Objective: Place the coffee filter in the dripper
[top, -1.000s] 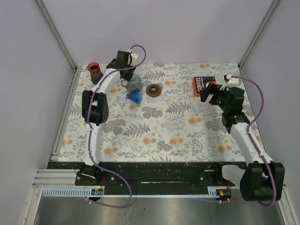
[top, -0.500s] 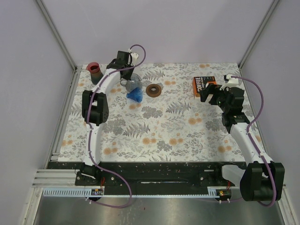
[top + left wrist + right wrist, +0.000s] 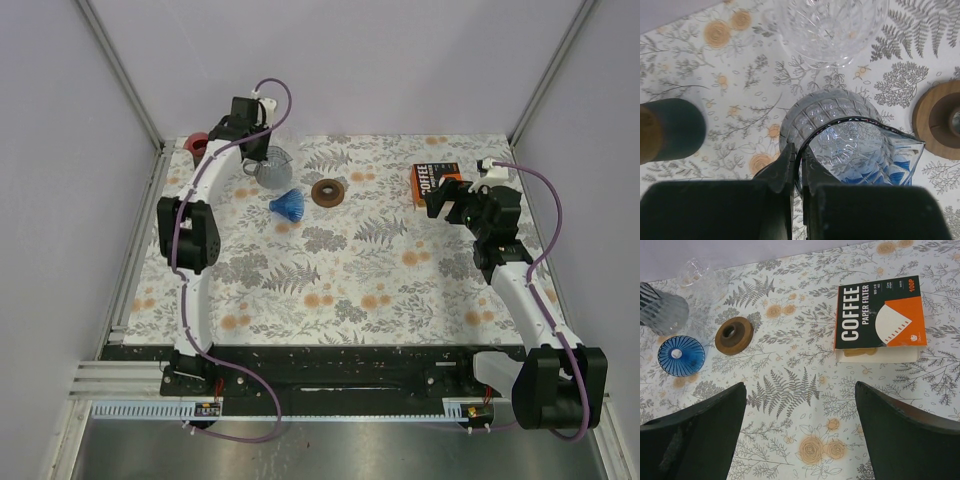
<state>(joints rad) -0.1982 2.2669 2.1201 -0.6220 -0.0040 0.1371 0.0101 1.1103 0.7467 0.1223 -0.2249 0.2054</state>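
Left gripper [image 3: 799,161] farther back now, tight on glass carafe [image 3: 860,145] rim; blue dripper [image 3: 288,205] nearby.

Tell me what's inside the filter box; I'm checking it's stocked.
Brown filters show at the open end of the box; how many lie further in is hidden by cardboard.

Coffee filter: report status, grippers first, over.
Left gripper shut on glass carafe rim. Right gripper open, facing filter box. Filters in box, blue dripper empty. Wooden ring beside dripper, not blocking.
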